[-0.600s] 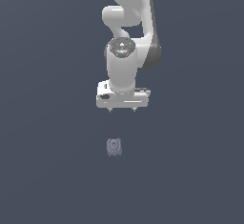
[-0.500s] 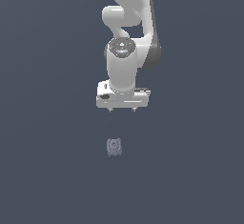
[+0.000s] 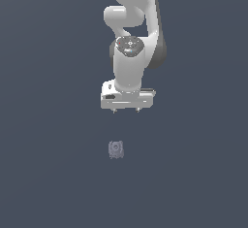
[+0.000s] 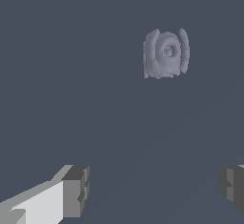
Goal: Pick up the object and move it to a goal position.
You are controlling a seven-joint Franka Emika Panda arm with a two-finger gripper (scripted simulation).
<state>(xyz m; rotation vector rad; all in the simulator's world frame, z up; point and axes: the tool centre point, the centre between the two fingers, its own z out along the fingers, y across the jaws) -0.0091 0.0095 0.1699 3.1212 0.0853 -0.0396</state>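
Little is changing between frames: gripper [image 3: 126,110] has only shifted and turned slightly, fingers spread and empty, well apart from the lumpy object [image 3: 116,149], approach not begun.

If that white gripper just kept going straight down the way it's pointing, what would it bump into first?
Probably only the bare grey floor. The open gripper points down, and the small lumpy grey object looks offset from its fingers in the wrist view, though depth is hard to judge.
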